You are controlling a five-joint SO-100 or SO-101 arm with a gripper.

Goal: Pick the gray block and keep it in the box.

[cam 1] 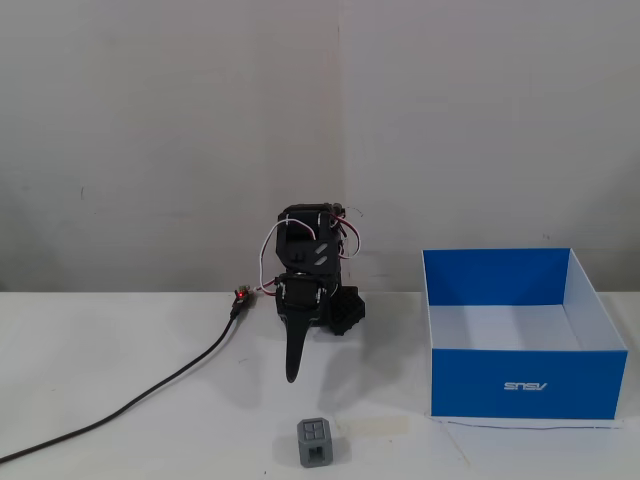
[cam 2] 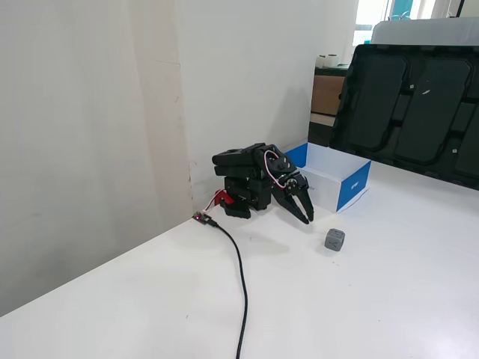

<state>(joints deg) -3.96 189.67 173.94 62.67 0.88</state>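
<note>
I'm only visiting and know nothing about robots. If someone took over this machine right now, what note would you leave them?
Gripper: open, empty, hanging low over the table in front of the arm's base.
Gray block: on the white table, untouched, just ahead of the gripper and apart from it.
Box: blue, open-topped, to the right of the arm in a fixed view; what shows of its white inside is bare.
Done: nothing yet.
Left: grasp the block, carry it across, release it in the box.

Gray block (cam 1: 314,443) with darker four-pane recess, bright blue box (cam 1: 525,383) with white interior, black cable (cam 1: 150,395), white table (cam 1: 150,340)
</note>
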